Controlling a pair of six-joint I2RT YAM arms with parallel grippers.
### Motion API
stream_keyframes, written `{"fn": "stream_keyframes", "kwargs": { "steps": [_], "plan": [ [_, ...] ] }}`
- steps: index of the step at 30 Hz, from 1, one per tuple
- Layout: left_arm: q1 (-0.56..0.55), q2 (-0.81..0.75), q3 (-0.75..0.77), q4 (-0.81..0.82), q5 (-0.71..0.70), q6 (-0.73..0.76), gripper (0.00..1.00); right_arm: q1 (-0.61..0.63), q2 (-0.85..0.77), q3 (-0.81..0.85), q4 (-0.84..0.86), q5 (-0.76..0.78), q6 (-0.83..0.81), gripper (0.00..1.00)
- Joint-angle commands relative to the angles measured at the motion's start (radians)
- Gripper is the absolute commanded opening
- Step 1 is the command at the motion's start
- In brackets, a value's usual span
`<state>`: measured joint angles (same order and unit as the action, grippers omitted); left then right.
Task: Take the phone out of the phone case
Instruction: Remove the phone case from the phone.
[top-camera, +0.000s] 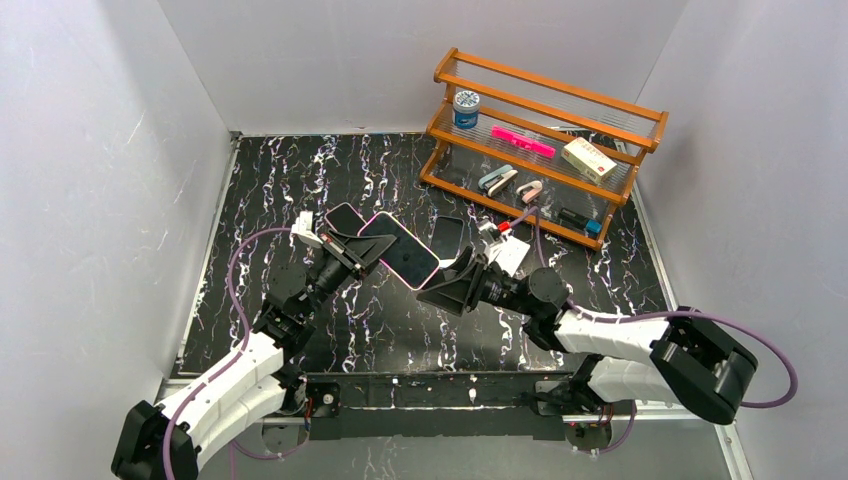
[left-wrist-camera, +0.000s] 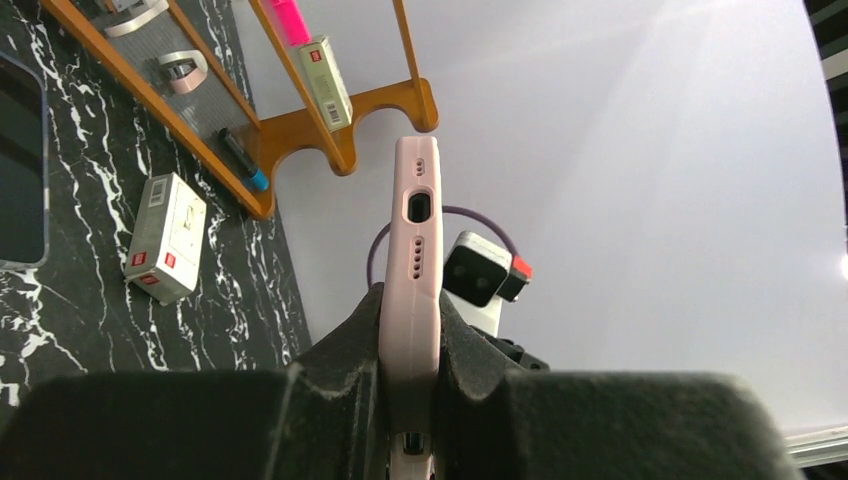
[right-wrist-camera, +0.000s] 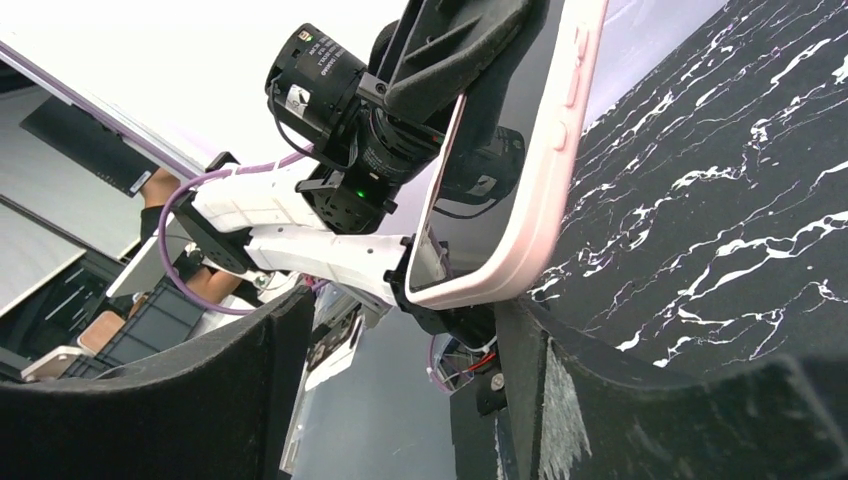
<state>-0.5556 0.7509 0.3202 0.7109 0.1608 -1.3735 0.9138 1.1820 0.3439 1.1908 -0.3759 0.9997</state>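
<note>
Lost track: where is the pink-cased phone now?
Top view, centre: the pink-cased phone is raised over the black table, clamped in the left gripper, its corner between the open jaws of the right gripper.

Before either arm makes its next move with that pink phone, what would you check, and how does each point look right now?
1. Left gripper clamped on the pink phone case: ok.
2. Right gripper open: ok.
3. Case corner sitting between the right gripper's fingers: ok.
4. Phone lifted off the table: ok.
5. Phone freed from the case: not ok, the rim wraps its screen.
6. Case lip loosened anywhere: cannot tell.
</note>
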Motion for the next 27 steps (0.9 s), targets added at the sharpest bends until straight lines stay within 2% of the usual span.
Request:
{"fn": "stream_keyframes", "kwargs": {
  "steps": [1, 6, 17, 19, 24, 27],
  "plan": [
    [0.000, -0.025, 0.006, 0.114, -0.039, -0.050, 0.00, 0.022, 0.040, 0.017, 0.136, 0.045, -0.016, 0.72],
    [0.000, -0.032, -0.001, 0.116, -0.039, -0.058, 0.00, 0.029, 0.065, 0.028, 0.177, 0.062, -0.023, 0.62],
    [0.000, -0.024, -0.013, 0.116, -0.037, -0.071, 0.00, 0.033, 0.086, 0.066, 0.144, 0.057, -0.064, 0.39],
    [0.000, -0.025, -0.012, 0.116, -0.037, -0.076, 0.00, 0.032, 0.097, 0.070, 0.140, 0.049, -0.077, 0.33],
    [0.000, -0.030, -0.032, 0.109, -0.041, -0.131, 0.00, 0.033, 0.114, 0.067, 0.153, 0.025, -0.136, 0.06],
    [0.000, 0.001, -0.033, 0.101, -0.005, -0.185, 0.00, 0.033, 0.111, 0.065, 0.144, 0.016, -0.205, 0.01]
  ]
}}
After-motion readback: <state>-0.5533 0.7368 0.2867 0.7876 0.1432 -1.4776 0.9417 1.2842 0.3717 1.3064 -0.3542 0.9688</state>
